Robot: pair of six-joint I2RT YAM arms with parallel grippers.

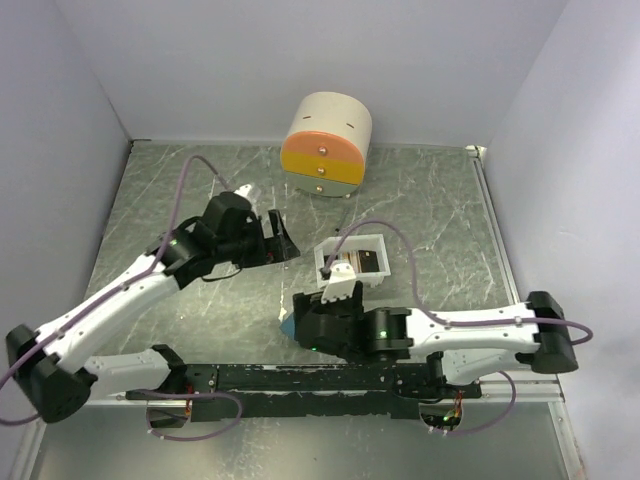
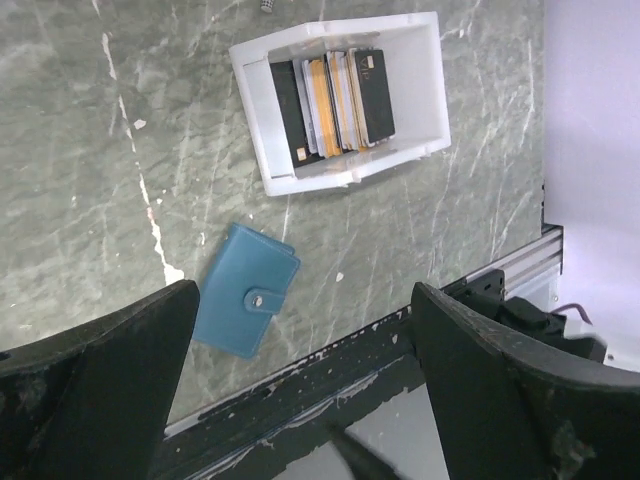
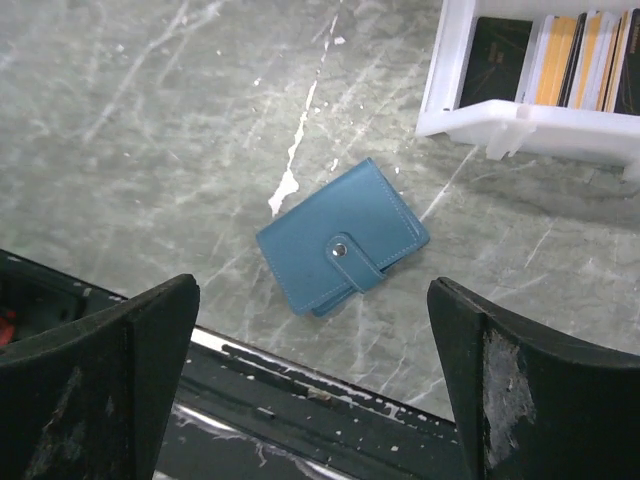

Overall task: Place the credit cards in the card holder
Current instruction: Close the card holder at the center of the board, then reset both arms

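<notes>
Blue leather-look card holder [image 3: 342, 250], folded flat with its snap tab fastened, lies on the grey marbled surface [image 2: 90, 150] near the front edge, apart from the white plastic tray [image 2: 425, 85]. Thin rectangular credit cards [image 2: 335, 100] sit packed in a row inside the tray. Left gripper [image 2: 305, 300] and right gripper [image 3: 312, 290] are both spread wide, empty.

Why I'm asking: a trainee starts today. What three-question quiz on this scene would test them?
1. True or false: the blue wallet is snapped shut.
2. Where do the credit cards sit? A: in the white tray; B: inside the wallet; C: scattered loose.
3. Fill in: the left gripper and right gripper are both ____.
Key: 1 true; 2 A; 3 open.
</notes>
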